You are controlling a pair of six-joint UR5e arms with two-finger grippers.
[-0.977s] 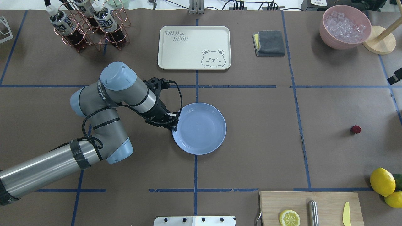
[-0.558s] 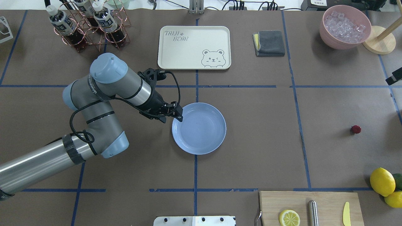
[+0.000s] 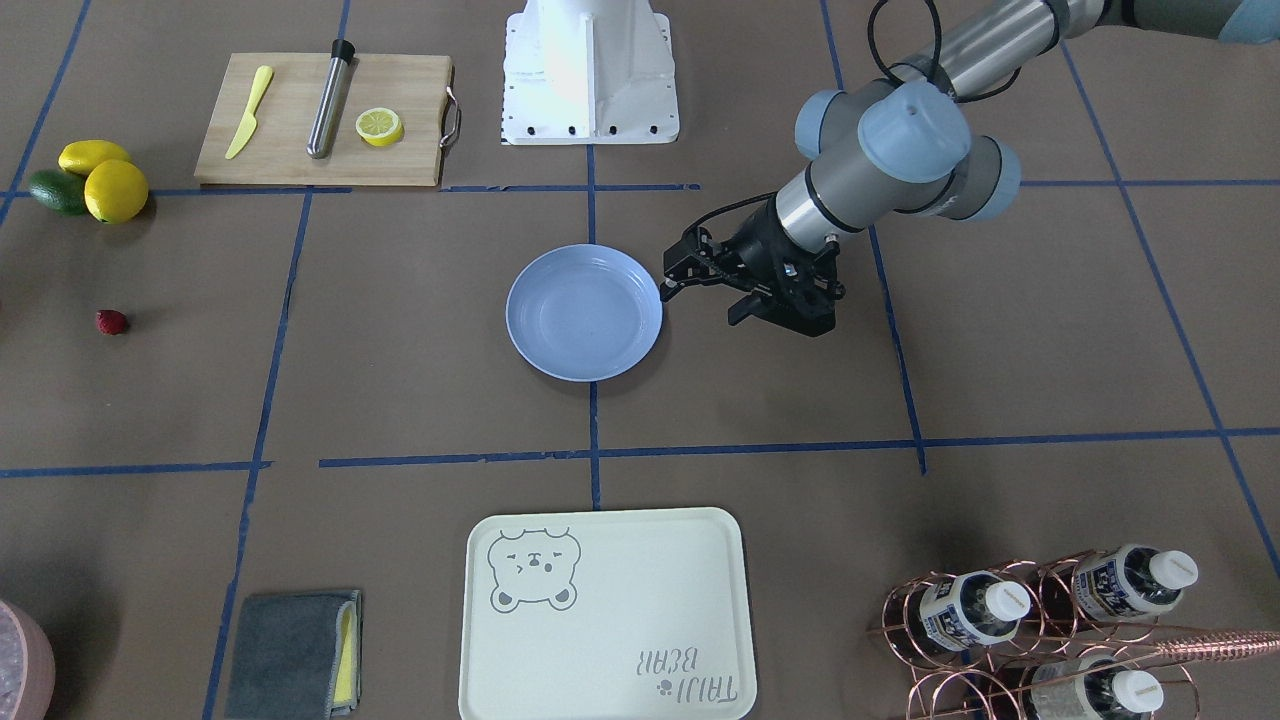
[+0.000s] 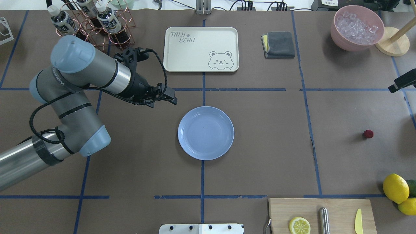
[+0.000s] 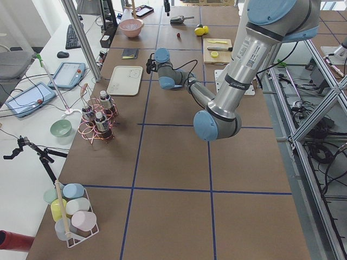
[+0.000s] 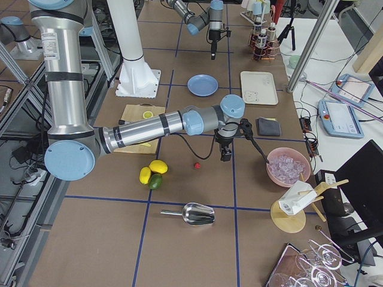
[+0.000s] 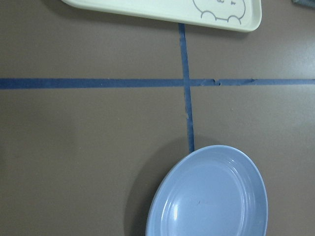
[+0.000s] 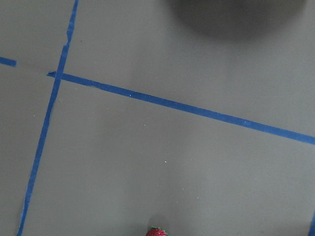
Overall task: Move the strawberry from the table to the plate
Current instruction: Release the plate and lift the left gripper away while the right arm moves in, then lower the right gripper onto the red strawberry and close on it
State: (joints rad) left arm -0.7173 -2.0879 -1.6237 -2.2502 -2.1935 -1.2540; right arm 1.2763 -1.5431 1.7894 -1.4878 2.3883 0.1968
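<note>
The strawberry point(image 4: 368, 134) is a tiny dark-red berry on the brown table point(image 4: 266, 136), far right; it also shows as the strawberry point(image 3: 110, 321) at the front view's left and the strawberry point(image 8: 156, 232) at the right wrist view's bottom edge. The light-blue plate point(image 4: 205, 133) lies bare at the table's centre. My left gripper point(image 4: 170, 99) hovers up-left of the plate, apart from it, fingers spread, holding nothing. My right gripper point(image 6: 226, 156) hangs near the strawberry on its far side from the robot; it is empty, but I cannot tell whether it is open or closed.
A cream bear tray point(image 4: 201, 48) and a grey cloth point(image 4: 278, 45) lie at the back. A bottle rack point(image 4: 91, 26) stands behind the left arm. A pink ice bowl point(image 4: 357, 27), lemons point(image 4: 395, 188) and a cutting board point(image 4: 321, 216) line the right side.
My left arm has drawn back from the plate's left rim, up and to the left. The plate and strawberry have not moved. The right gripper has edged in at the right.
</note>
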